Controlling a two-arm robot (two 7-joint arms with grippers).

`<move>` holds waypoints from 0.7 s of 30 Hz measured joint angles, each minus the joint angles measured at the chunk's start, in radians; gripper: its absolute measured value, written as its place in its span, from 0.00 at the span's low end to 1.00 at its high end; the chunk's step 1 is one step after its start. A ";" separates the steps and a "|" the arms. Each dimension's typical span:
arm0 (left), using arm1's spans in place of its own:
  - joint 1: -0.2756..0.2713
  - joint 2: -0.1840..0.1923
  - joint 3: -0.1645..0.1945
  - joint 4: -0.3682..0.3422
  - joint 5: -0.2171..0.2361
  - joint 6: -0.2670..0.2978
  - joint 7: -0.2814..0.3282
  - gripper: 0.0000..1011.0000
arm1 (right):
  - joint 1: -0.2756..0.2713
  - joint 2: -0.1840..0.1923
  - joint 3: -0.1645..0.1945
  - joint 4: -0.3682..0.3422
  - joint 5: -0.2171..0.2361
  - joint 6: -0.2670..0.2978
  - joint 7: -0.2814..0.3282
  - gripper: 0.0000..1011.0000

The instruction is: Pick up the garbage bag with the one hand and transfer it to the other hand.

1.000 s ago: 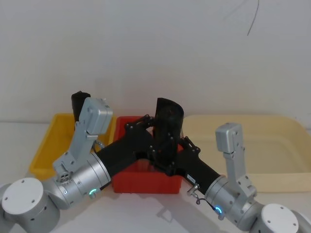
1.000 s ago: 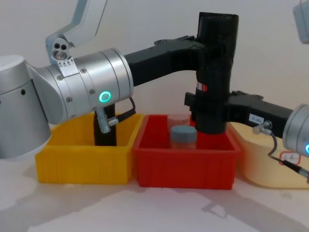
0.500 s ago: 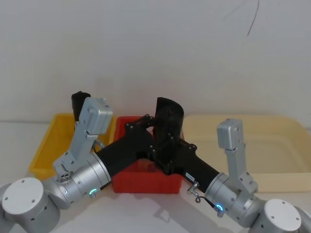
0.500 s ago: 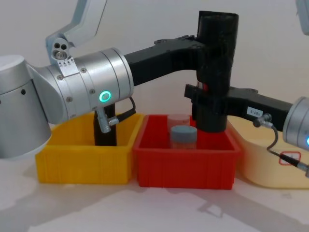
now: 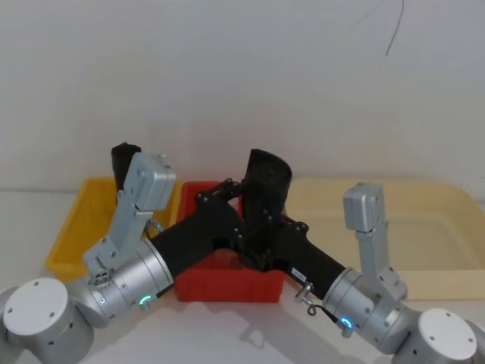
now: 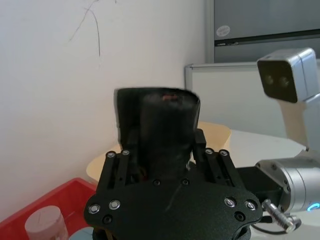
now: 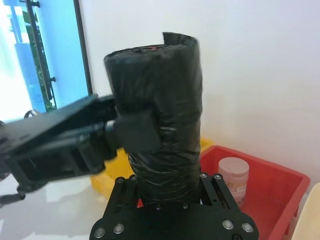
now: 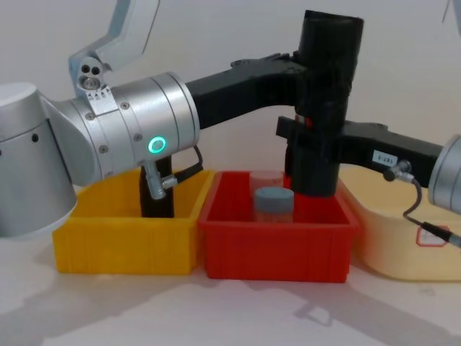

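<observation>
Garbage bag [image 8: 325,101]: is standing nearly upright over the right half of the red bin [image 8: 277,245], leaning a little at the top. Its lower end is dipping to about the bin's rim; I cannot tell whether it is touching the bin floor.
Left end effector [image 8: 315,72]: is reaching in above the red bin from the bin's left side, on the arm with the green ring [image 8: 155,145]. Its fingers are opening around the upper part of the bag, one pad [image 7: 137,130] lying flat against the wrap.
Right end effector [image 8: 311,140]: is coming in over the red bin's right wall, on the arm with the blue ring [image 5: 346,324]. It is clamping the bag lower down, just under the left one, so both are around the roll.
Jar [image 8: 273,204]: is sitting inside the red bin with its grey lid on, just left of the bag's lower end.
Yellow bin [image 8: 122,245]: is sitting against the red bin's left wall, with a second black roll [image 8: 157,205] standing in it.
Cream tray [image 5: 424,227]: is lying just to the right of the red bin.
Table [image 8: 216,310]: is carrying the red bin and its two neighbours.
</observation>
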 joint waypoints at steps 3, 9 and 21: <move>0.000 0.000 0.000 0.000 0.000 0.001 0.000 0.65 | -0.002 0.003 -0.002 -0.005 0.001 0.000 -0.004 0.48; 0.000 0.000 0.000 0.000 0.000 0.001 0.000 0.84 | -0.005 0.008 -0.005 -0.014 0.001 0.001 -0.016 0.48; 0.000 0.000 0.000 0.000 0.000 0.001 0.001 0.99 | 0.001 0.025 0.005 -0.019 -0.002 0.012 -0.055 0.48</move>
